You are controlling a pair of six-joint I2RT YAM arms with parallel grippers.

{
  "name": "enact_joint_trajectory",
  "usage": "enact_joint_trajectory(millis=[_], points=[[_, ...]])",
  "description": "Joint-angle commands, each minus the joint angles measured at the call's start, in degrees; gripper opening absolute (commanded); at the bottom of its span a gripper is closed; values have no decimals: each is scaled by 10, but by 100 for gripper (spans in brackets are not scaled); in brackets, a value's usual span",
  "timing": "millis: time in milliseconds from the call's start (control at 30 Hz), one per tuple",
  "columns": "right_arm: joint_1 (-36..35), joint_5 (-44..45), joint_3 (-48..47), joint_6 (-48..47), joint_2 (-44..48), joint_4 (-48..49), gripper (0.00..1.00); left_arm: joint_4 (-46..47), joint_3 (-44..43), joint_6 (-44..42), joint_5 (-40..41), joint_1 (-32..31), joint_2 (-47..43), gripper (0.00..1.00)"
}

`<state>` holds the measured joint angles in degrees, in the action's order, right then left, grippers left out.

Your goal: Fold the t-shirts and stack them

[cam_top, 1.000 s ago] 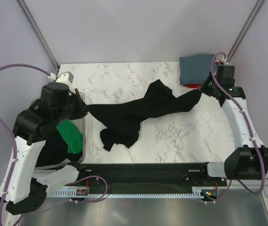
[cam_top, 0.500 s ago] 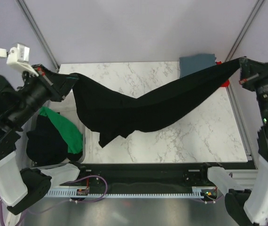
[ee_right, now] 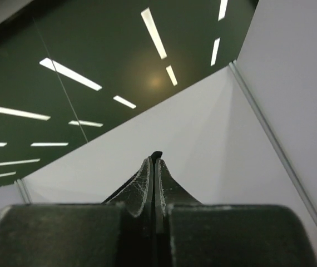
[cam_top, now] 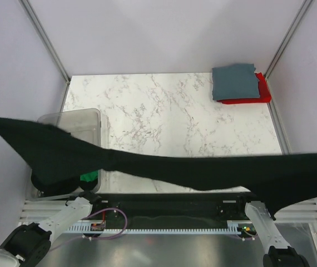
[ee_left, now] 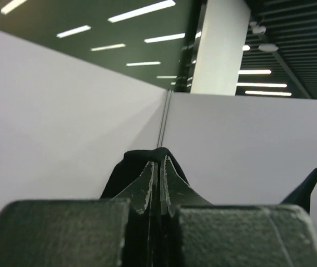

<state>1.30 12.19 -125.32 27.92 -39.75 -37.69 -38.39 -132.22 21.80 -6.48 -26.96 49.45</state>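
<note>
**Grip.** The left jaws were pressed together on a bunched edge of the black shirt (cam_top: 192,172). In the left wrist view the cloth humped over the closed tips. The right jaws were likewise pressed together, and only a thin sliver of black cloth showed at their tips. Both wrist cameras looked at walls and ceiling, not at the tabletop (cam_top: 164,111).

**Position of the shirt.** The black shirt hung in the air between the two grips, well above the tabletop and close to the top camera. It spanned that view from the left edge to the right edge.

**Purpose (judged).** Two separated grips and a high lift probably served to pull the cloth out to full width, so that it could be laid flat for folding.

**Appearance.** The shirt formed a long, dark band, narrow in the middle and wider toward each end. The lower edge sagged at the right. No print was visible.

**Other items.** A folded grey-blue shirt (cam_top: 234,82) lay on a red shirt (cam_top: 261,95) at the far right corner, evidently the stack. A green shirt (cam_top: 89,177) lay in the bin (cam_top: 78,119) at the left.
</note>
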Motion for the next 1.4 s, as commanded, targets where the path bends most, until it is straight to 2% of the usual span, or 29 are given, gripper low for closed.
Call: enact_joint_trajectory(millis=[0,200,367,633,733,833,867,967,1000,1033,1067,1100,1133,1167,1200,1233,1367], points=[[-9,85,-12,-39,9,16,0,105,1,-27,-30,1,2,2],[-43,122,-15,-77,5,51,0,148,-20,-33,-49,0,42,2],[-48,116,8,-82,-51,55,0,158,-30,-62,-25,-2,104,2],[-48,149,184,-63,-165,51,0,148,47,-107,63,-3,223,2],[-48,151,281,-58,-217,84,0,146,122,-106,87,29,280,2],[-48,151,387,-45,-286,139,0,163,195,-84,54,78,351,2],[-47,160,407,-43,-310,150,0,169,206,-77,37,90,411,2],[-47,203,441,-17,-415,202,0,154,166,-66,8,119,536,2],[-46,204,428,-16,-474,201,0,126,130,-54,7,130,631,14],[-42,193,410,-16,-502,193,7,45,16,-39,-4,136,696,24],[-42,192,369,-16,-527,161,52,-10,-52,-10,-21,141,751,35],[-41,187,350,-13,-558,145,72,-51,-112,2,-42,147,843,61],[-42,181,337,-12,-566,134,87,-106,-186,12,-69,148,870,75],[-43,167,336,-12,-564,127,98,-114,-188,22,-78,148,879,83],[-43,160,343,-13,-548,128,98,-113,-168,26,-79,147,874,88],[-43,159,351,-15,-536,127,98,-106,-97,30,-67,146,840,89],[-44,132,437,-7,-452,129,98,-53,75,29,-42,146,718,90]])
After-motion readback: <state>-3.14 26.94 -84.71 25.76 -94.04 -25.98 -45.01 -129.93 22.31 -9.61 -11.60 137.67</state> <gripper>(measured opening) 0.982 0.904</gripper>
